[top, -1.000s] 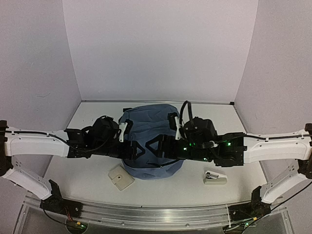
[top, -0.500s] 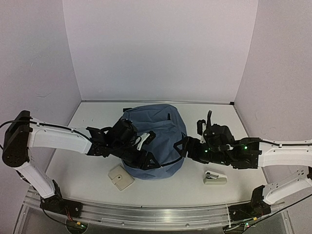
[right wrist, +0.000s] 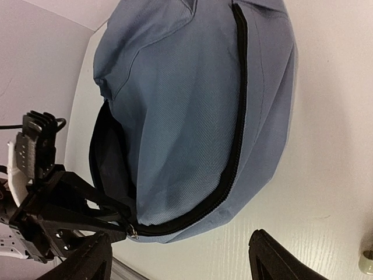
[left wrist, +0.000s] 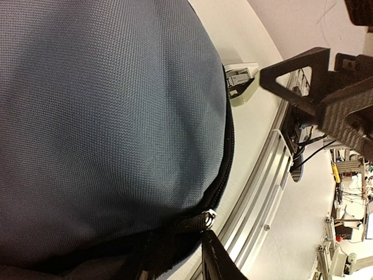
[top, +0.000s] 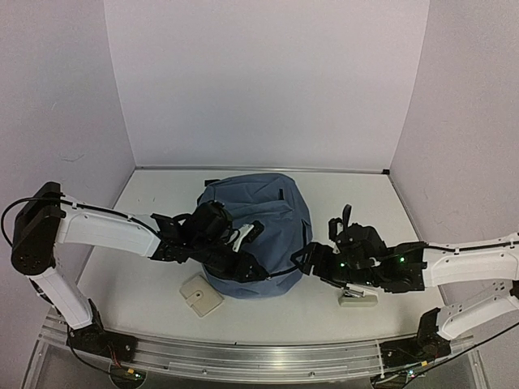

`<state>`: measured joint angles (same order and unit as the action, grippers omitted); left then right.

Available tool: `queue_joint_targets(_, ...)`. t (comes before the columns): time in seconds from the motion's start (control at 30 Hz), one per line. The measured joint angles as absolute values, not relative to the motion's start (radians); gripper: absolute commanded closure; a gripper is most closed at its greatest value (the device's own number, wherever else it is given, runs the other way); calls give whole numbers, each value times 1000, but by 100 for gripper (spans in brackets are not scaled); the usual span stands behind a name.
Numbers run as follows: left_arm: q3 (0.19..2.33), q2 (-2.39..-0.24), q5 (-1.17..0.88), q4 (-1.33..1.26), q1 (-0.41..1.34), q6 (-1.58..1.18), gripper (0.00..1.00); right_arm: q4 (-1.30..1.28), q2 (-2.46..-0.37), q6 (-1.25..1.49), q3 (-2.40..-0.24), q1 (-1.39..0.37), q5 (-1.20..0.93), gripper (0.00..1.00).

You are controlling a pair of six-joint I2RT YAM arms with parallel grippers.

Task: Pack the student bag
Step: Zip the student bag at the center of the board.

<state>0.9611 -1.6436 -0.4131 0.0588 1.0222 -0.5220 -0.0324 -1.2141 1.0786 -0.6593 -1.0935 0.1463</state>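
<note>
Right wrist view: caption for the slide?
Left gripper at the open zip of the slate-blue backpack; right gripper open, empty.

Student bag [left wrist: 105, 116], black zip [left wrist: 225, 169] along its edge, small pale item [left wrist: 240, 81] nearby.

Pale lilac walls [top: 268, 81] close in the back and both sides, meeting at two vertical corners. Below them lies a white table [top: 146, 292], lit softly and evenly, with only faint shadows. A grooved aluminium rail [top: 243, 356] runs along its near edge. Past that edge, the left wrist view shows what looks like a pale floor [left wrist: 291, 251] and cluttered equipment [left wrist: 349, 198]
</note>
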Motion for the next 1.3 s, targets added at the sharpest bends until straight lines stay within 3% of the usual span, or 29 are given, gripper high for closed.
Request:
queue_joint_targets(0.13,961,-1644,-422,47,1022,-525,61,71,-1300,1112,-640,-1093,109,20)
queue_joint_targets(0.33,961,-1644,-426,34,1022,-525,66,178,-1416,1137,-640,-1093,73,22)
queue_joint_targets(0.5,960,-1644,-425,1,1022,-533,61,226,-1446,1156,-640,-1093,63,30)
queue_joint_targets(0.77,955,-1644,-396,-41,1022,-552,79,275,-1479,1185,-640,-1093,62,43)
queue_joint_targets(0.97,953,-1645,-365,-48,1022,-572,77,293,-1490,1191,-640,-1093,59,46)
queue_joint_targets(1.1,955,-1664,-362,-61,1022,-582,83,297,-1493,1192,-640,-1093,58,48)
queue_joint_targets(1.2,955,-1689,-364,-75,1022,-596,99,299,-1499,1195,-640,-1093,58,57)
queue_joint_targets(1.3,955,-1701,-364,-92,1022,-619,100,300,-1502,1199,-640,-1093,59,77)
